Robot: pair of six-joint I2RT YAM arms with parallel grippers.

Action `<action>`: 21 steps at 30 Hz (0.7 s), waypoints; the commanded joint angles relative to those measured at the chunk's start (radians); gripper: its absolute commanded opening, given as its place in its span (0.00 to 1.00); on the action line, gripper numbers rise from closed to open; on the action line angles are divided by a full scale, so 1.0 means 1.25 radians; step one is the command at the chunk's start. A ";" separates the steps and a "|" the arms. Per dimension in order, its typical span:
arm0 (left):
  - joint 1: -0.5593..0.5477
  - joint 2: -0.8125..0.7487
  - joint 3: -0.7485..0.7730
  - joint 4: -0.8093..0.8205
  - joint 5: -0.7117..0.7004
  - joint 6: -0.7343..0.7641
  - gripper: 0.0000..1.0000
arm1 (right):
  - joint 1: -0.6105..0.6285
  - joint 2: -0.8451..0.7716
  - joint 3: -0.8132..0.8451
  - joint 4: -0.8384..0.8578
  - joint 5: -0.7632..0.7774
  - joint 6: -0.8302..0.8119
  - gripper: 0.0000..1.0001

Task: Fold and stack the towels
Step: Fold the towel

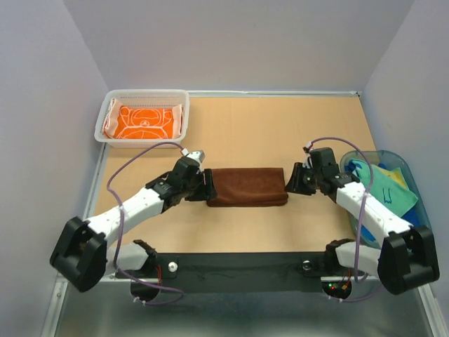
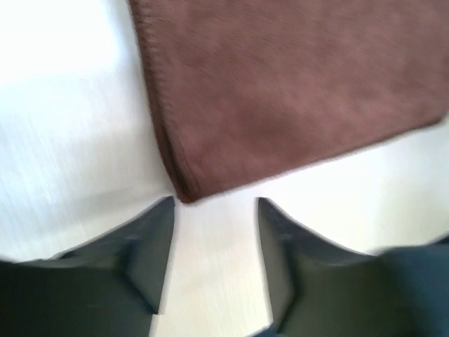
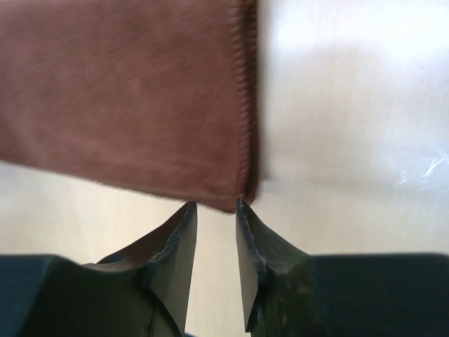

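The dark brown towel (image 1: pixel 247 186) lies flat at the middle of the tabletop (image 1: pixel 266 133), folded into a long band. Its long axis runs from 9 o'clock to 3 o'clock in the overhead view.

The left claw (image 2: pixel 215 210) sits at the band's 9 o'clock end. Its jaws are well apart and empty, and the towel's near corner is just ahead of them at 12 o'clock in the wrist view. It does not lie between the fingers.

The right claw (image 3: pixel 216 210) sits at the 3 o'clock end. Its jaws are parted by a narrower gap, with bare tabletop showing between them. The towel's corner is right at the fingertips; whether it brushes one tip I cannot tell.

Each arm is therefore equally near its own end of the towel, and neither grips it.

An orange patterned towel (image 1: pixel 144 123) rests folded in the white mesh basket (image 1: pixel 105 119) at 10 o'clock. More towels (image 1: pixel 384 188), green and blue, wait in the translucent tub (image 1: pixel 414 184) at 3 o'clock.

The band looks ready for an end-to-end fold, one short end carried along the long axis to the other. If it is carried to the basket instead, the left arm is the nearer one.
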 commanded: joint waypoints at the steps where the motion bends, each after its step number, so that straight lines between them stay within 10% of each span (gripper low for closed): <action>1: -0.025 -0.135 -0.012 -0.039 -0.005 -0.023 0.69 | -0.002 -0.094 0.001 -0.004 -0.093 0.002 0.37; 9: -0.029 -0.114 0.102 -0.072 -0.030 -0.013 0.71 | 0.027 -0.029 0.125 -0.031 -0.099 -0.034 0.37; 21: -0.078 0.161 0.152 -0.037 -0.086 -0.024 0.45 | 0.120 0.150 0.094 0.065 0.006 0.046 0.37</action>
